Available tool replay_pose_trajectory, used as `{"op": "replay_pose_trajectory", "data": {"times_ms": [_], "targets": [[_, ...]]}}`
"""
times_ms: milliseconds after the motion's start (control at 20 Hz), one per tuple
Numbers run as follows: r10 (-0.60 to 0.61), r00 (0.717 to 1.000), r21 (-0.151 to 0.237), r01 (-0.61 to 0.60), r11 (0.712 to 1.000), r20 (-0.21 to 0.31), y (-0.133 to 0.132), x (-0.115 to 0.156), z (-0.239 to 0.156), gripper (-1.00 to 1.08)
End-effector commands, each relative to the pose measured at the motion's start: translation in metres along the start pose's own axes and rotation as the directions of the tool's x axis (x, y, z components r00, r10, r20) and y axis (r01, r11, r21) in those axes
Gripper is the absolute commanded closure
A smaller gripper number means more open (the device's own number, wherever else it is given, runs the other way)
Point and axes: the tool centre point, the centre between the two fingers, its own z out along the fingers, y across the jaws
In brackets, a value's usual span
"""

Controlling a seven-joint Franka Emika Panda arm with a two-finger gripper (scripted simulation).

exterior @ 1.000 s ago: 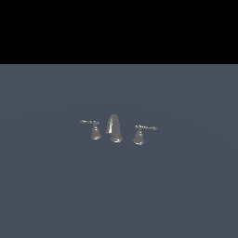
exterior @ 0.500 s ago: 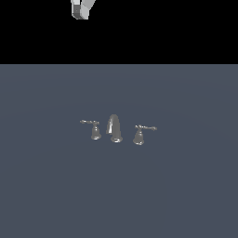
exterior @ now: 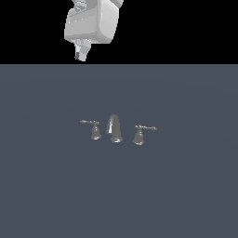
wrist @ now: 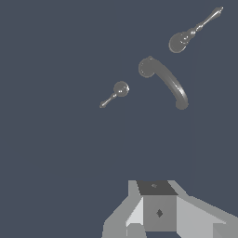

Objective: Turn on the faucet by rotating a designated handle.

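Note:
The tiny silver faucet stands on the grey floor in the exterior view: an arched spout (exterior: 114,128) between two lever handles. The handle (exterior: 94,129) has a slim bell base and a thin lever pointing to the exterior view's left. The wider-based handle (exterior: 139,134) points right. My white gripper (exterior: 81,54) hangs high above and behind them, towards the left, with its fingers together and holding nothing. In the wrist view the handle (wrist: 119,90), the spout (wrist: 166,82) and the other handle (wrist: 182,40) lie far beyond my gripper (wrist: 156,207).
A flat dark grey floor (exterior: 186,186) surrounds the faucet on all sides. Black background fills the space above it.
My gripper has come down into the exterior view from the top edge. Only its tip was in view just before and it now shows much larger. The faucet has not moved.

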Motion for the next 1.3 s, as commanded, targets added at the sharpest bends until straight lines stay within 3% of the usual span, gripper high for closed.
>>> {"op": "replay_pose_trajectory", "data": {"times_ms": [0,250,500,800,1250], "targets": [[0.087,0.996,-0.001,-0.087,0.996,-0.001,-0.011,0.010,0.020,1.08],[0.254,0.967,-0.003,-0.254,0.967,-0.021,-0.030,0.031,0.059,1.08],[0.409,0.910,0.004,-0.410,0.912,-0.061,-0.044,0.052,0.098,1.08],[0.572,0.810,0.038,-0.572,0.819,-0.127,-0.057,0.078,0.142,1.08],[0.728,0.651,0.132,-0.720,0.682,-0.214,-0.068,0.108,0.189,1.08]]}}
